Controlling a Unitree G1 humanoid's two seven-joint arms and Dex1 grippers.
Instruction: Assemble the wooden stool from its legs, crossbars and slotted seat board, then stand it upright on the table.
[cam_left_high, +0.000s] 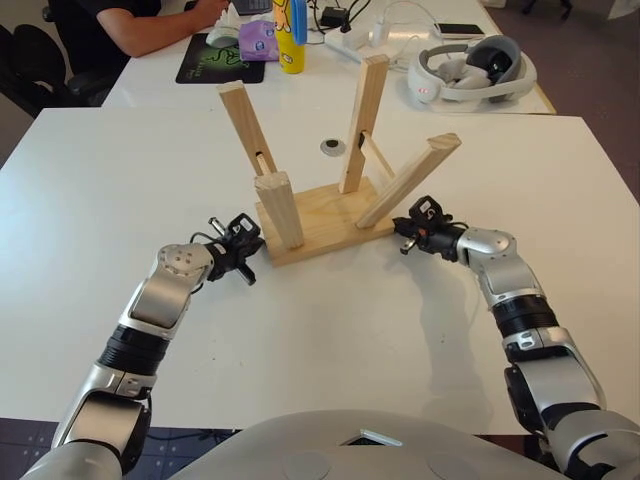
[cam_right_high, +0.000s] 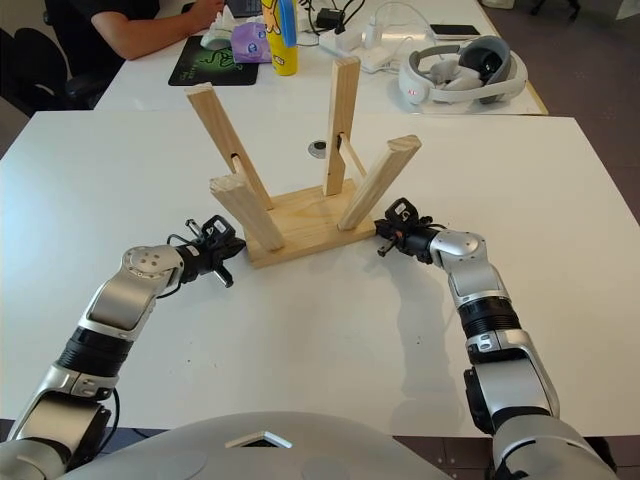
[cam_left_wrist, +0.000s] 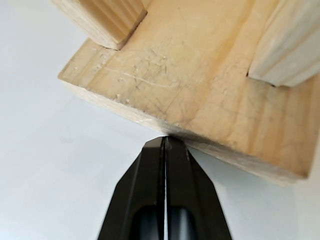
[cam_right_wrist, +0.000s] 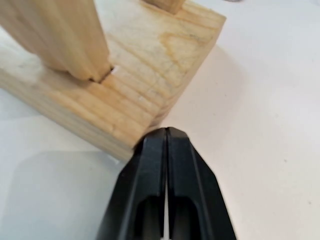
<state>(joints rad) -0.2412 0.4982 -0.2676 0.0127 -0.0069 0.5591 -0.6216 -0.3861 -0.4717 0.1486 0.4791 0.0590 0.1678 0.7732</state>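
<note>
Left gripper (cam_left_wrist: 164, 142) is pinched fully together, tips against the seat board's (cam_left_high: 325, 225) side edge. Right gripper (cam_right_wrist: 166, 132) is closed just as tight at the opposite corner. The board lies flat mid-table (cam_left_high: 120, 180), legs (cam_left_high: 365, 120) pointing up.

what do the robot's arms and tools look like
The left arm and right arm have smooth silver-grey shells with black ribbed joint bands. Each wrist is black with small looped wires. The left tool and right tool are matte black, with two flat fingers tapering to a point.

Unfin. wood stool (cam_left_high: 325, 212), matt wht table (cam_left_high: 120, 180)
</note>
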